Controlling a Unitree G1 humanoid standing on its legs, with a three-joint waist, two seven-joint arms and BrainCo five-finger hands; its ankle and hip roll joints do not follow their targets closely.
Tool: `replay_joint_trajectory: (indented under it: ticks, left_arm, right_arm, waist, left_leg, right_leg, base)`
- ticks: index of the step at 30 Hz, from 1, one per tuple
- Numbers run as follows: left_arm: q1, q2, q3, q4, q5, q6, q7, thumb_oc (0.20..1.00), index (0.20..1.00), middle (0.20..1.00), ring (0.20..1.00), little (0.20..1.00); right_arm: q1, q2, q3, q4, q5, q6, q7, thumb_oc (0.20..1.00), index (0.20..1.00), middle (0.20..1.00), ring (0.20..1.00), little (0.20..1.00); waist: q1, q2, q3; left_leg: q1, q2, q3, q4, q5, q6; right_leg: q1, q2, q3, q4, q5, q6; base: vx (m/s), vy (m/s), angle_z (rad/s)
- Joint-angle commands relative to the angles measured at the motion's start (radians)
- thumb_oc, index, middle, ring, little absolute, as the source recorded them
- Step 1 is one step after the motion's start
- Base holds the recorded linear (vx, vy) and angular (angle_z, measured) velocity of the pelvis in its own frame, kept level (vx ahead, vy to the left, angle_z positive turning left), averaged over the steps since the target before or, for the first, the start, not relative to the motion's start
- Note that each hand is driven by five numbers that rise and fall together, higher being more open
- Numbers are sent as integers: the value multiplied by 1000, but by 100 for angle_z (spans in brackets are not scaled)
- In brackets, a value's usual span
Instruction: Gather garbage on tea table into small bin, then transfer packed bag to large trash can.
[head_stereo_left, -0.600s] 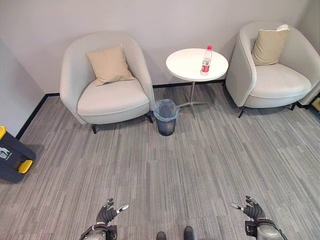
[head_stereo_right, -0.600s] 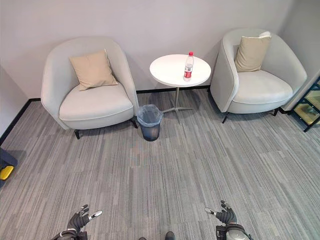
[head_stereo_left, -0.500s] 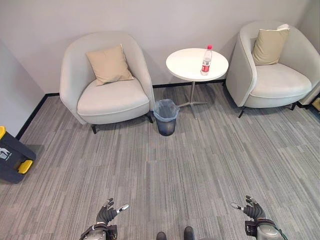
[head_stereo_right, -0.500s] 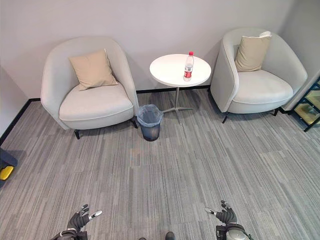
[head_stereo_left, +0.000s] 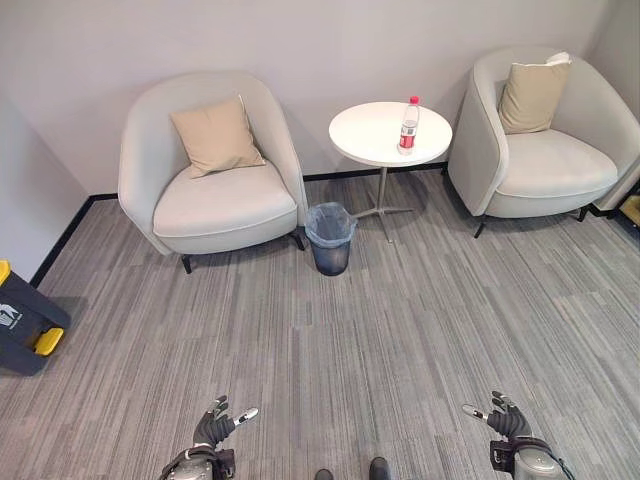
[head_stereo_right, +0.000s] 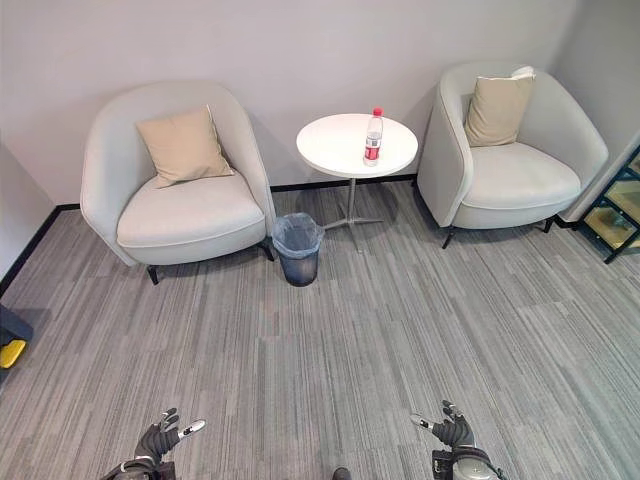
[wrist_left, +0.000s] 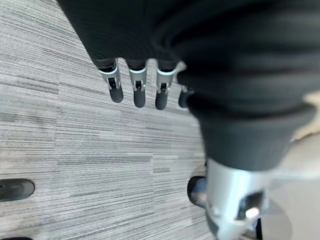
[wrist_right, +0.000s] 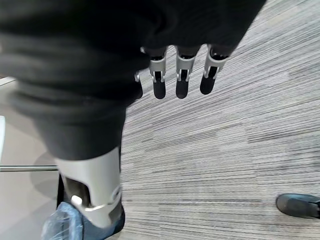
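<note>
A plastic water bottle (head_stereo_left: 408, 125) with a red cap stands upright on the round white tea table (head_stereo_left: 375, 139), near its right edge, between two grey armchairs with tan cushions. Just beside the table's foot, on the striped grey carpet, sits the small bin (head_stereo_left: 330, 237) lined with a bluish bag. Far left, a dark trash can (head_stereo_left: 24, 325) with yellow trim. Down low, left hand (head_stereo_left: 216, 428) and right hand (head_stereo_left: 505, 420) hang released, fingers straight, holding nothing, well apart from the table.
</note>
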Motion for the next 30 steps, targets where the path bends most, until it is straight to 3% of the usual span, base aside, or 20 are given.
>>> replay_joint_trajectory:
  ticks: [1, 11, 14, 16, 19, 23, 26, 29, 30]
  left_arm:
    - [-50, 46, -1, -22, 8, -30, 7, 1000, 1000, 1000, 1000, 1000]
    - [-60, 65, 9, -47, 7, -34, 10, 1000, 1000, 1000, 1000, 1000]
    - [-65, 60, 12, -41, 5, -35, 15, 1000, 1000, 1000, 1000, 1000]
    - [-66, 59, 11, -40, 6, -35, 17, 1000, 1000, 1000, 1000, 1000]
    - [-74, 57, 6, -43, -4, -36, 20, 1000, 1000, 1000, 1000, 1000]
    - [-87, 51, -1, -36, -5, -40, 26, 1000, 1000, 1000, 1000, 1000]
    - [-91, 50, -8, -38, 6, -41, 24, 1000, 1000, 1000, 1000, 1000]
    - [-89, 31, -26, -38, 13, -37, 19, 1000, 1000, 1000, 1000, 1000]
    - [-88, 26, -30, -40, 12, -34, 15, 1000, 1000, 1000, 1000, 1000]
  right_arm:
    - [-70, -20, -6, 33, 27, -8, -5, 1000, 1000, 1000, 1000, 1000]
    - [-102, -15, 6, 48, 21, 2, -4, 1000, 1000, 1000, 1000, 1000]
    - [-110, -7, 9, 42, 19, 1, -8, 1000, 1000, 1000, 1000, 1000]
    - [-114, -6, 10, 41, 20, 0, -8, 1000, 1000, 1000, 1000, 1000]
    - [-125, -7, 15, 23, 25, -3, -13, 1000, 1000, 1000, 1000, 1000]
    - [-118, -12, 20, -12, 14, -3, -16, 1000, 1000, 1000, 1000, 1000]
    - [-101, -15, 16, -33, 10, -6, -16, 1000, 1000, 1000, 1000, 1000]
    - [-77, -18, 9, -46, 13, -19, -15, 1000, 1000, 1000, 1000, 1000]
    - [-72, -18, 8, -50, 16, -22, -12, 1000, 1000, 1000, 1000, 1000]
  waist:
    - [11, -40, 14]
    - [30, -47, 57]
    - [31, -41, 80]
    - [30, -41, 83]
    - [25, -42, 93]
    - [5, -39, 111]
    - [-4, -42, 106]
    - [-19, -32, 78]
    - [-22, -24, 73]
  left_leg:
    - [-27, -6, -46, 102, -147, -28]
    - [-95, -23, -31, 167, -176, 3]
    - [-77, -18, -20, 175, -195, 12]
    - [-62, -18, -15, 167, -199, 12]
    - [-21, -25, -9, 152, -217, 7]
    - [33, -15, -12, 156, -242, -13]
    - [50, -13, -23, 160, -258, -26]
    - [83, 39, -35, 189, -273, -69]
    - [76, 58, -41, 224, -243, -89]
  right_leg:
    - [51, -81, -15, 49, -167, 99]
    - [-91, -98, -2, 225, -174, 138]
    - [-161, -117, -44, 337, -166, 157]
    - [-170, -127, -60, 333, -156, 159]
    - [-211, -148, -120, 231, -101, 153]
    - [-260, -169, -198, 171, -64, 156]
    - [-250, -175, -203, 165, -63, 154]
    - [-216, -155, -208, 167, -75, 119]
    - [-193, -137, -207, 155, -87, 104]
  base:
    - [-15, 74, -17]
    - [-21, 72, -18]
    - [49, 53, -27]
    - [80, -2, -33]
    - [170, -67, -25]
    - [202, -102, -21]
    - [198, -133, 19]
    - [313, -268, 4]
    - [175, -175, 27]
